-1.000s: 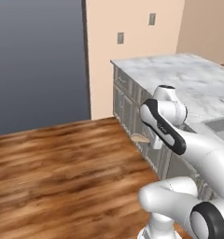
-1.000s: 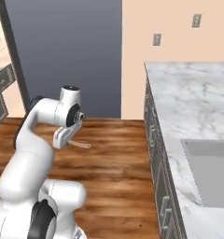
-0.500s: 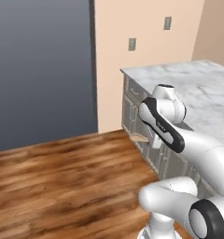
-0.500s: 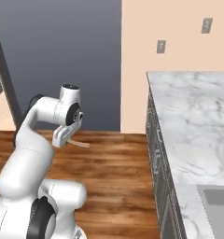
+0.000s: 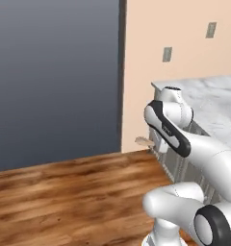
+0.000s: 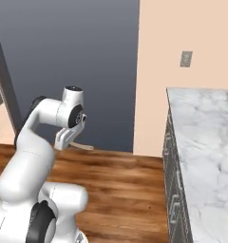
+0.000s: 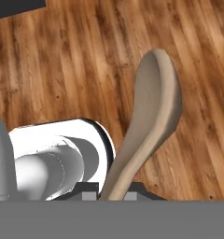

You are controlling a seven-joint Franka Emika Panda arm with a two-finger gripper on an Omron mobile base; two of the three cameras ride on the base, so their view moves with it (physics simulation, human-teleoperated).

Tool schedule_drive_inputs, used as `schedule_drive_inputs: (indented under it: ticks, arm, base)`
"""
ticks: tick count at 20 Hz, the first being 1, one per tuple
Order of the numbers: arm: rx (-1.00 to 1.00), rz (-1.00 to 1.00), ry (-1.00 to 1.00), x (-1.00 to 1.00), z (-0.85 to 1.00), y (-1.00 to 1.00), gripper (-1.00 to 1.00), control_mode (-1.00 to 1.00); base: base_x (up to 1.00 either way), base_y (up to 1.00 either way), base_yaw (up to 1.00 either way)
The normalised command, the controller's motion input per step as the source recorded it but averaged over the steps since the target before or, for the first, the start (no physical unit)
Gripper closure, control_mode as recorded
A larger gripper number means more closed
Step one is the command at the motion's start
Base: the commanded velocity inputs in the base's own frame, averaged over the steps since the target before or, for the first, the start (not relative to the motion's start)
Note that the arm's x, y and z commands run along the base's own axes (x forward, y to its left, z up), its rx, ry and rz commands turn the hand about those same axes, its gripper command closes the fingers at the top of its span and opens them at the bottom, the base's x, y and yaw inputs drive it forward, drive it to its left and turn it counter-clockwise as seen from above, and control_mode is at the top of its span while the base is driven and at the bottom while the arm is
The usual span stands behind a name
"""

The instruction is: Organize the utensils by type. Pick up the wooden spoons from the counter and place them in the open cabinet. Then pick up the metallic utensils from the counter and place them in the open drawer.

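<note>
My gripper (image 7: pixel 110 195) is shut on the handle of a pale tan wooden spoon (image 7: pixel 153 102), whose round bowl points away over the wood floor. In the right base view the gripper (image 6: pixel 70 142) hangs at mid height to the left of the counter, and the spoon (image 6: pixel 82 146) sticks out sideways from it. In the left base view the spoon (image 5: pixel 144 141) pokes out from behind the arm, which hides most of the gripper (image 5: pixel 154 141). The white marble counter (image 6: pixel 206 137) (image 5: pixel 216 96) lies to the right. The cabinet, the drawer and the metallic utensils are out of view.
A tall dark grey panel (image 5: pixel 55 77) stands ahead, beside a peach wall with outlets (image 5: pixel 168 54). Grey base units with handles (image 6: pixel 172 180) run under the counter. Brown wood floor (image 5: pixel 79 192) stretches out below the arm.
The whole picture has slid: the base has moved, so the counter has drifted right and the dark panel looms larger. The arm holds the same pose, with the spoon still gripped.
</note>
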Motion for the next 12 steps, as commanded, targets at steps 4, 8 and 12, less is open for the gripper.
schedule_drive_inputs:
  ticks: [4, 8, 12]
  arm:
    - [0.00, 0.00, 0.00, 0.00, 0.00, 0.00, 1.00, 1.00]
    - [0.00, 0.00, 0.00, 0.00, 0.00, 0.00, 1.00, 1.00]
    - [0.00, 0.00, 0.00, 0.00, 0.00, 0.00, 1.00, 1.00]
  base:
    - [1.00, 0.01, 0.38]
    - [0.89, 0.00, 0.60]
    - [0.77, 0.00, 0.72]
